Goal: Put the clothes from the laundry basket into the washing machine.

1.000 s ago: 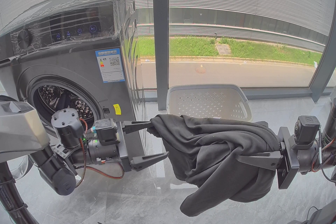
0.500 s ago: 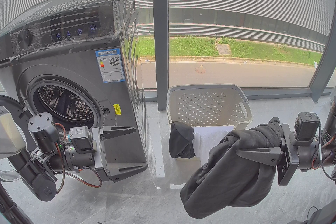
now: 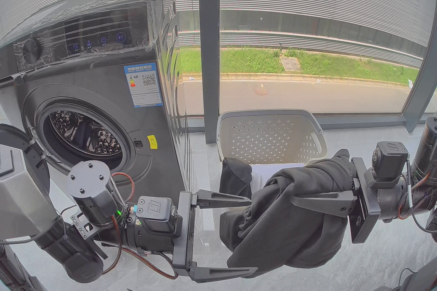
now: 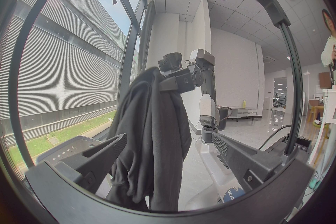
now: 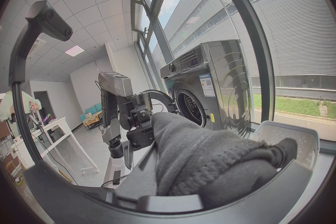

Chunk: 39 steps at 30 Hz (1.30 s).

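Garment [image 3: 282, 221] is hanging from clenched fingers of the right gripper [image 3: 314, 180], frame centre-right; the left gripper [image 3: 252, 236], fingers spread, is risking catching only a loose fold.

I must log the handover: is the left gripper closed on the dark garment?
No, the left gripper is wide open, its fingers not pressing the dark garment.

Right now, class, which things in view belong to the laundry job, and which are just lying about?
Job: garment, held by the right end effector; open left end effector; white cloth; basket; washer.
Lying about: table; sofa.
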### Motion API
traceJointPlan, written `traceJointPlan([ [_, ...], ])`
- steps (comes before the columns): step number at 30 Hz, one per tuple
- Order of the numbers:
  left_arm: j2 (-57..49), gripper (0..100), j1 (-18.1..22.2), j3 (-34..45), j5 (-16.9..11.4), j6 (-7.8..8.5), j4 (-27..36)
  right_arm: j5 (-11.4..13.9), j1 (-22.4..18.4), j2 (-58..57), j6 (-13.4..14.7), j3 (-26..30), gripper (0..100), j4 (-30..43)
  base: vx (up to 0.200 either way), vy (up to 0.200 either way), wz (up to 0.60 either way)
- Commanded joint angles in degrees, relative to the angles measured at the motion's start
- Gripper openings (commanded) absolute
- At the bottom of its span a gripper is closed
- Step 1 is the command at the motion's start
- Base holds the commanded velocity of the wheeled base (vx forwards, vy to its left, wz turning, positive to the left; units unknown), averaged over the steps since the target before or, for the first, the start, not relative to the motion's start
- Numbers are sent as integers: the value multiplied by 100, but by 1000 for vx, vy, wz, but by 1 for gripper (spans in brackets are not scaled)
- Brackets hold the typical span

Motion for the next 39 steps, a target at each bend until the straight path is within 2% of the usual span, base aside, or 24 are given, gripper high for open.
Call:
traceJointPlan([
  [1, 461, 100, -95, -161, 97, -22, -56, 3, 243, 145, 1, -101, 0, 5, 0, 0, 0],
  [6, 768, 100, -16, -547, 501, -93, -47, 3, 445, 136, 28, -128, 0, 5, 0, 0, 0],
  [10, 918, 100, 63, -776, 879, -224, -21, -15, 507, 127, 72, -172, 0, -4, 0, 0, 0],
  [17, 900, 100, 99, -749, 870, -216, -29, -15, 516, 119, 80, -198, 0, 5, 0, 0, 0],
  [23, 988, 100, -244, -776, 791, -216, -56, -6, 674, 215, 80, -383, 0, -4, 0, 0, 0],
  [31, 1120, 100, -332, -1162, 826, -242, -56, -32, 885, 382, 177, -594, 0, -4, 0, 0, 0],
  [39, 1120, 100, -473, -1057, 844, -303, -56, -41, 911, 532, 221, -866, 0, 5, 0, 0, 0],
])
